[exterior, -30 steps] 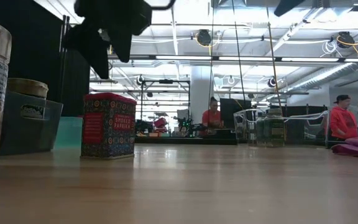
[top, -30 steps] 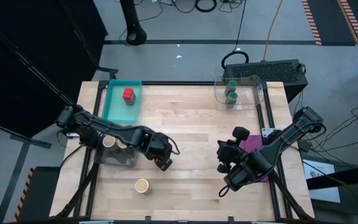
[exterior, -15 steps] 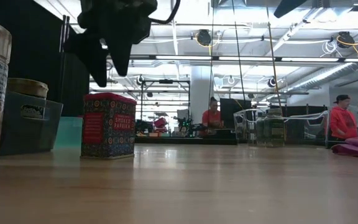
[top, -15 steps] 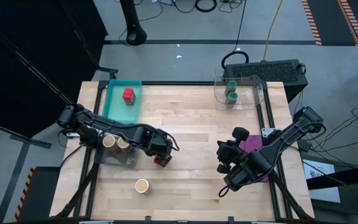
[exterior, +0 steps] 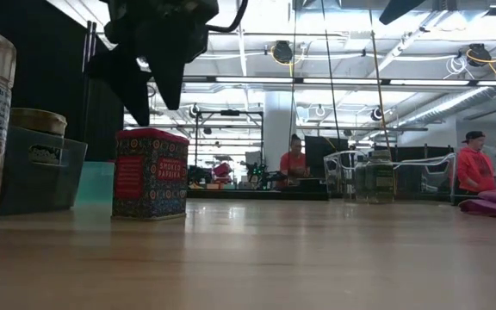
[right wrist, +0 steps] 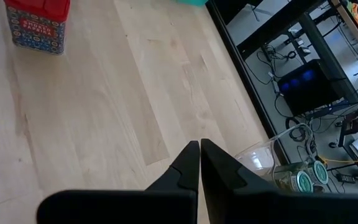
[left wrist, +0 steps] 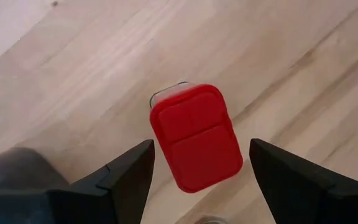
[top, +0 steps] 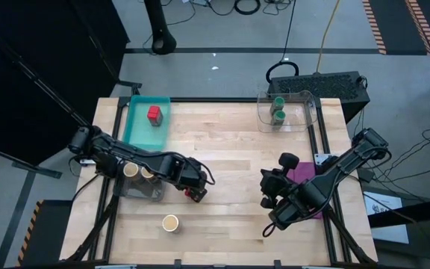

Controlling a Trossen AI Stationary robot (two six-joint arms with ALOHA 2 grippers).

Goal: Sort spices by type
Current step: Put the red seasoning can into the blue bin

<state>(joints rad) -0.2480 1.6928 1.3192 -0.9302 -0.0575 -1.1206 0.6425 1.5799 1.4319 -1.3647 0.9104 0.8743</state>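
Note:
A red blocky spice tin (top: 198,196) stands upright on its base on the wooden table left of centre. My left gripper (left wrist: 201,152) hangs just above it, pointing down and open, one finger on either side of the red lid (left wrist: 196,137) and apart from it. In the low view the gripper (exterior: 151,108) is close over the tin (exterior: 151,174). My right gripper (right wrist: 199,152) is shut and holds nothing, raised over the table's right half (top: 266,196). A second red tin (top: 154,113) stands in the teal tray. A tan jar (top: 171,223) stands near the front edge.
Two tan jars sit in a clear bin (top: 139,173) beside my left arm. Two green-lidded jars (top: 278,109) stand in a clear bin at the far right. The teal tray (top: 136,128) is at the far left. A purple cloth (top: 304,173) lies under my right arm. People stand in the room behind.

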